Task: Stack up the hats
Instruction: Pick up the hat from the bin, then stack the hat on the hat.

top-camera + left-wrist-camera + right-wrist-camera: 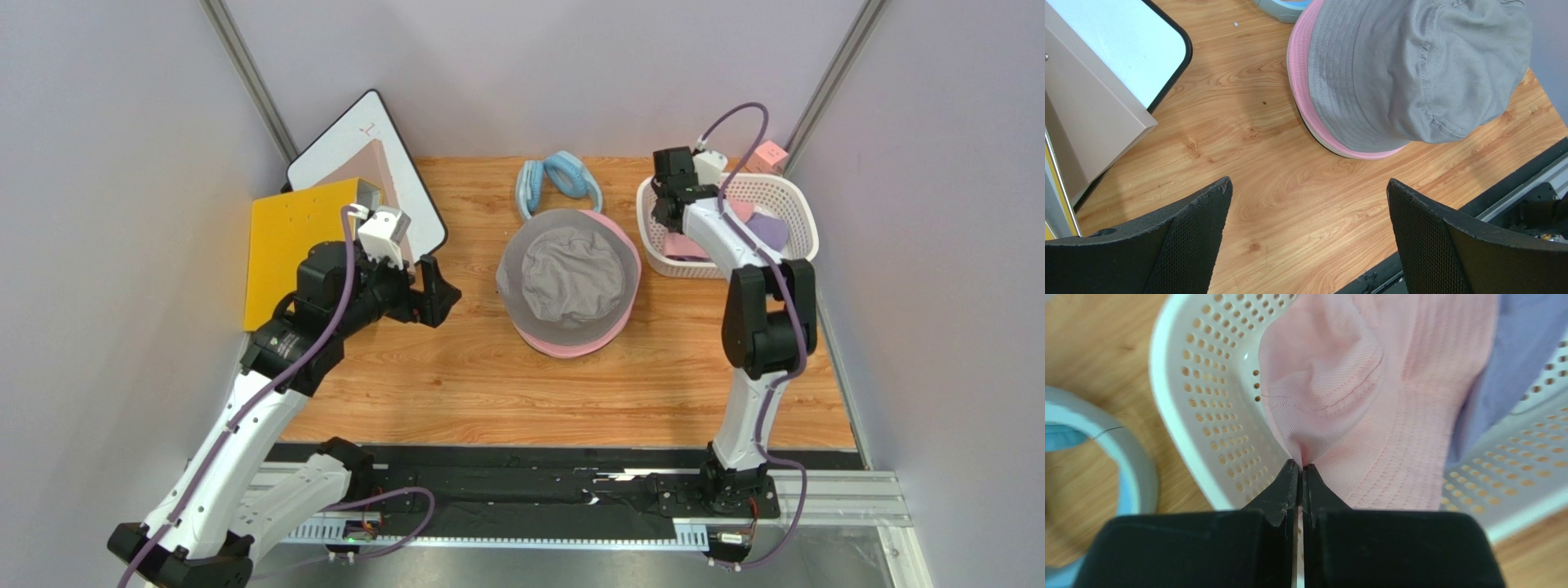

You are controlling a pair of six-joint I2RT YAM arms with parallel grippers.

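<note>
A grey hat [568,272] lies on top of a pink hat [577,341] in the middle of the table; both also show in the left wrist view as grey hat [1413,67] over pink hat [1303,67]. My left gripper [1309,208] hovers open over bare wood left of that stack, left gripper [432,294]. In the white basket [1204,404] lies another pink hat [1364,398] with a lavender hat [1530,337] beside it. My right gripper [1301,468] is shut on a fold of this pink hat's fabric, at the basket's left side, right gripper [669,202].
A pair of light blue headphones lies behind the stack. A white board [368,159], a tan panel and a yellow binder [294,245] stand at the left. A pink block [770,156] sits behind the basket [785,196].
</note>
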